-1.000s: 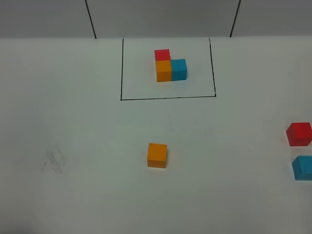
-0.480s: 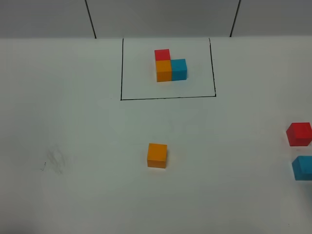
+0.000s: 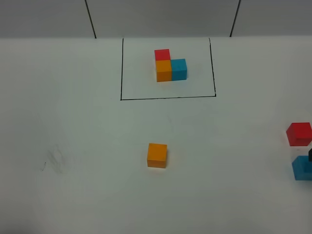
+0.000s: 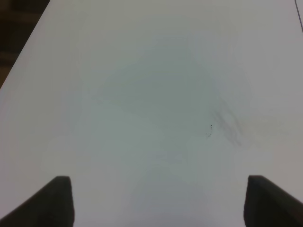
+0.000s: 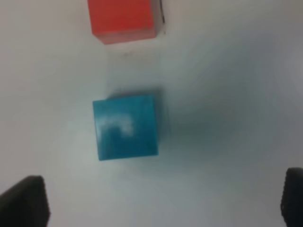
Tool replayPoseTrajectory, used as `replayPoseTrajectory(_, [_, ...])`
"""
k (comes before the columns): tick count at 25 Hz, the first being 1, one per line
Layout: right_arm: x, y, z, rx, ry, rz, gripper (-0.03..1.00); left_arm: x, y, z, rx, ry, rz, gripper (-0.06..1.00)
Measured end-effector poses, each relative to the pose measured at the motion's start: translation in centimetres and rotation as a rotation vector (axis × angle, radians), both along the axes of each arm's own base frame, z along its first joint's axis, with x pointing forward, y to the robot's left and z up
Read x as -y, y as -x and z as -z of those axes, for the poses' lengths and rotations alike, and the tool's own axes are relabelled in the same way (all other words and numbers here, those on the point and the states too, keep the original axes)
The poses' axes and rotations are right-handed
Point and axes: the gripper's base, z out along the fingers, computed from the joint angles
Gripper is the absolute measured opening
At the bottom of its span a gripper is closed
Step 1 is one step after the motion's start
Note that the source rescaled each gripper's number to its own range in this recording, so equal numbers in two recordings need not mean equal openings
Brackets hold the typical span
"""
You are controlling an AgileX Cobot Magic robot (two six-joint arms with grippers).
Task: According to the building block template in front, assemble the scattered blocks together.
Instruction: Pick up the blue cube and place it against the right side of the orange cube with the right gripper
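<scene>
Left claw: my left claw [image 4: 160, 202] hangs over bare table [image 3: 73, 122], jaws wide, nothing between the two dark fingertips.
Smudge: a faint grey smudge [image 3: 53, 162] marks the table's left side, ahead of that claw in my left wrist view.
Template: the template [image 3: 169, 66] sits at the far middle; red block behind, orange in front of it, blue touching the orange one's right side, an L lying flat.
Outline: a thin black outline [image 3: 168, 98] boxes the template, with clear margin all round.
Orange block: the loose orange block [image 3: 157, 155] stands alone near the table's middle, on the near side of the outline, well apart from the others.
Red block: the loose red block [image 3: 299, 133] sits at the far right edge of the high view.
Blue block: the loose blue block [image 3: 302, 169] is just nearer than the red one, a small gap between them, partly cut off by the view's edge.
Right claw: my right claw [image 5: 158, 201] hovers over the blue block, jaws spread wide, gripping nothing; the block lies ahead of the fingertips, red one beyond it. Only a dark sliver of it shows in the high view.
</scene>
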Motion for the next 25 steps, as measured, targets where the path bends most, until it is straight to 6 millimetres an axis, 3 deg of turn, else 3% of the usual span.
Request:
replayPoseTrajectory(8, [-1.8,-2.3,3.1,-0.036,0.003,-0.092,1.00,0.0,0.0,0.0,0.000,0.000,0.000,0.83])
replayPoseTrajectory(18, [-1.7,-3.6,6.8,-0.136,-0.001,-0.090,1.00,0.0,0.0,0.0,0.000,0.000,0.000,0.83])
replayPoseTrajectory(25, [-1.7,-4.0,8.0,-0.146,0.000,-0.088,0.97,0.0,0.0,0.0,0.000,0.000,0.000,0.83])
